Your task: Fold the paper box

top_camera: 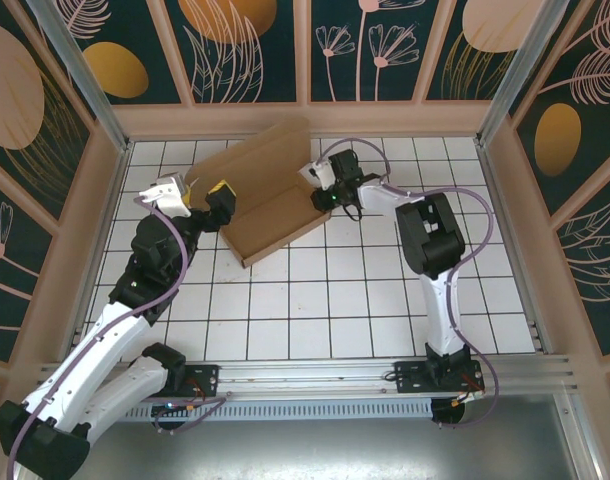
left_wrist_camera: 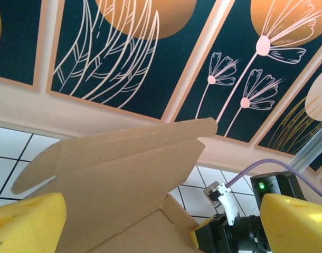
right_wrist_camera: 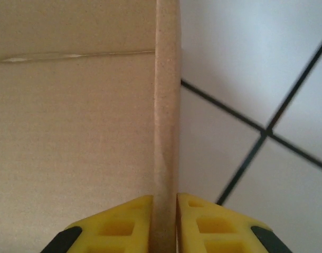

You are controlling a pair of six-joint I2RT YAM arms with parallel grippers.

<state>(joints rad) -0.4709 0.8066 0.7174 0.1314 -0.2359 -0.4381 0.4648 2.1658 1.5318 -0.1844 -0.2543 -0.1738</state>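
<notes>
The paper box (top_camera: 270, 205) is plain brown cardboard and lies at the back middle of the tiled table, its long lid flap (left_wrist_camera: 113, 174) standing up. My right gripper (top_camera: 323, 195) is at the box's right end. In the right wrist view its yellow fingers (right_wrist_camera: 124, 224) are shut on the upright side wall (right_wrist_camera: 166, 132). My left gripper (top_camera: 213, 200) is at the box's left end, open wide. The box's tray and raised flap lie ahead between its fingers (left_wrist_camera: 24, 224). The right gripper (left_wrist_camera: 224, 234) also appears beyond the box's far corner.
White tiled table (top_camera: 315, 300) with a wooden rim and patterned panels (top_camera: 245, 45) behind and at both sides. Metal posts (top_camera: 520, 70) stand at the back corners. An aluminium rail (top_camera: 315, 375) runs along the near edge by the arm bases.
</notes>
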